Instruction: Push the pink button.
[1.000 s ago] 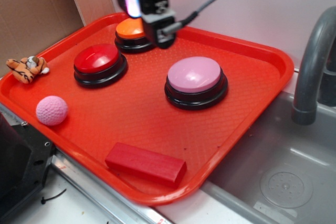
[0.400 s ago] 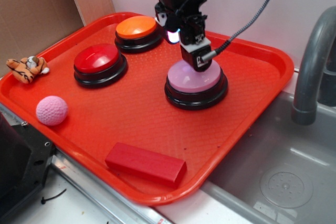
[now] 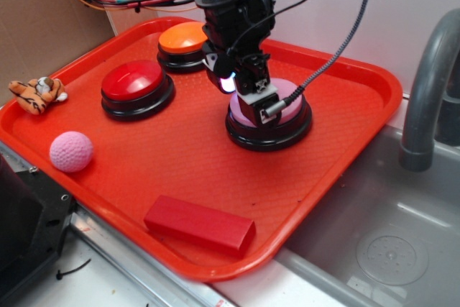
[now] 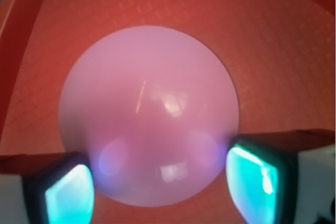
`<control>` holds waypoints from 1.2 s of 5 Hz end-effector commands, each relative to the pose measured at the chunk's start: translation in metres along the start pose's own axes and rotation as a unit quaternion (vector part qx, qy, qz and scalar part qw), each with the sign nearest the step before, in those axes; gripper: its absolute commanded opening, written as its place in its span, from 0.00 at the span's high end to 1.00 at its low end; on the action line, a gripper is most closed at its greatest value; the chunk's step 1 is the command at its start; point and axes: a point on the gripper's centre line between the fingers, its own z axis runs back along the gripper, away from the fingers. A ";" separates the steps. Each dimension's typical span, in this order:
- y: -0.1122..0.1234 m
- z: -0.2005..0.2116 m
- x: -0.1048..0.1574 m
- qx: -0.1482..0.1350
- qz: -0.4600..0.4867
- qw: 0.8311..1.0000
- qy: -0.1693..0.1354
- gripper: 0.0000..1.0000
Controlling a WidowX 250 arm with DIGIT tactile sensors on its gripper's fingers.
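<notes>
The pink button (image 3: pixel 292 103), a large pale pink dome on a black base, sits right of centre on the red tray (image 3: pixel 180 156). My gripper (image 3: pixel 249 95) is low over its left half, and whether it touches the dome is hidden by the gripper body. In the wrist view the dome (image 4: pixel 149 103) fills the middle of the picture. My gripper (image 4: pixel 163 184) is open, its two glowing teal fingertips (image 4: pixel 65 192) standing wide apart on either side of the dome's near edge, with nothing gripped.
A red button (image 3: pixel 134 81) and an orange button (image 3: pixel 185 37) stand at the tray's left and back. A pink knitted ball (image 3: pixel 71 151), a red block (image 3: pixel 199 225) and a tiger toy (image 3: pixel 37 94) lie nearby. A sink (image 3: pixel 388 242) and grey faucet (image 3: pixel 428 84) are on the right.
The gripper has moved from above the orange button to the right and down, over the pink button. Nothing else has shifted.
</notes>
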 end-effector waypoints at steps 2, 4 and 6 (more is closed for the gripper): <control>0.000 0.087 0.003 0.046 0.008 0.998 -0.041 0.00; 0.001 0.113 0.003 0.053 0.026 0.998 -0.029 0.00; 0.001 0.139 -0.008 0.061 0.043 0.997 -0.032 0.00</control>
